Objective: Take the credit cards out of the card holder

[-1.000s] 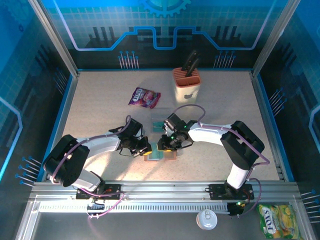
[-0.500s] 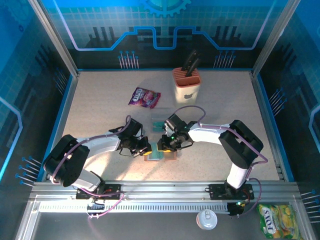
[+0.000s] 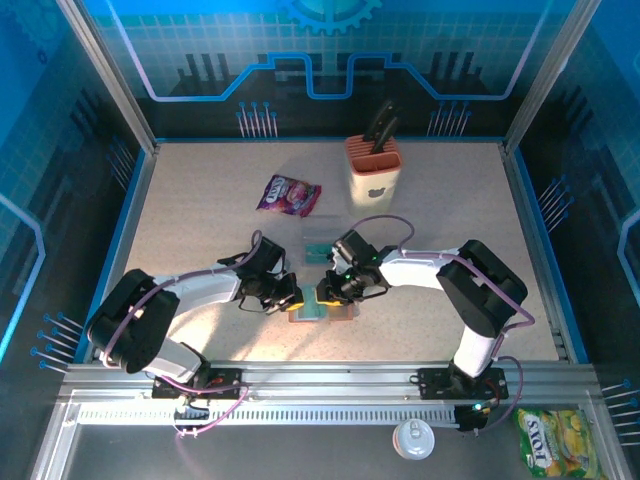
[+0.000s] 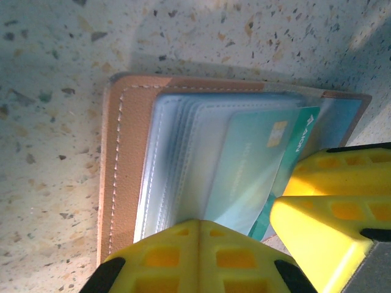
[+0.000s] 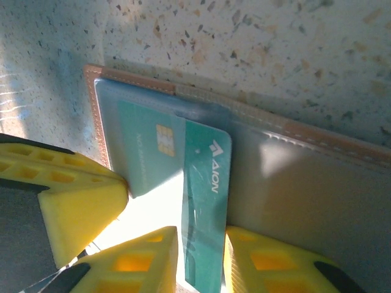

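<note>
Packet [image 3: 288, 194], knife block [image 3: 374, 170] beyond card holder [image 3: 326, 312]

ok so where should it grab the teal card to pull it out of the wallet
Grip the teal card by its bare strip with the AION logo; the chip half is tucked under the clear sleeve. Come from the middle of the wallet, the side the sleeve seems to open to, and pull that way, flat along the pocket.
</note>
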You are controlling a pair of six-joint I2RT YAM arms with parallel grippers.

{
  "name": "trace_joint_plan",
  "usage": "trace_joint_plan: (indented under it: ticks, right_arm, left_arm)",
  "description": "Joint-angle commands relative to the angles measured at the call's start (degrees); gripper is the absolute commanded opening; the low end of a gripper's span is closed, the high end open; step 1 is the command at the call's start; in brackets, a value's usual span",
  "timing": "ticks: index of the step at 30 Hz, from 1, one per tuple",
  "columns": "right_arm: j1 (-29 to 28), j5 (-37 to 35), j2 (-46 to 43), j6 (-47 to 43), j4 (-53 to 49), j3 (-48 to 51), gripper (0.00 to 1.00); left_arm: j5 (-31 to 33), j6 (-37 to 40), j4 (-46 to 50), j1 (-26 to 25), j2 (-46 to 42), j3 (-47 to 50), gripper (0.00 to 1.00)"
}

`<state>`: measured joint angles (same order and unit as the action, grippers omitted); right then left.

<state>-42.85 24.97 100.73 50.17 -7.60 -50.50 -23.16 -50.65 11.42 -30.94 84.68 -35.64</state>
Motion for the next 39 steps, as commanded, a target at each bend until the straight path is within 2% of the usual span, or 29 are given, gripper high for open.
trace_joint_plan:
  ticks: [1,22,39]
  right_arm:
    - [0.58,2.61,-1.67,2.33,3.51,2.21,0.24]
    - [1.02,3.03,-2.99,2.91,5.14,3.35,0.11]
    - [3.22,1.29,-7.12,0.35,0.37,6.09,0.09]
  left_arm:
    - [1.98,0.2,3.08,-0.44,1.49,-0.68,0.05]
    - [1.84,0.47,3.61,-0.39,1.94,-1.19,0.05]
    - [2.15,0.64,3.96,-0.43,1.88,-1.62,0.05]
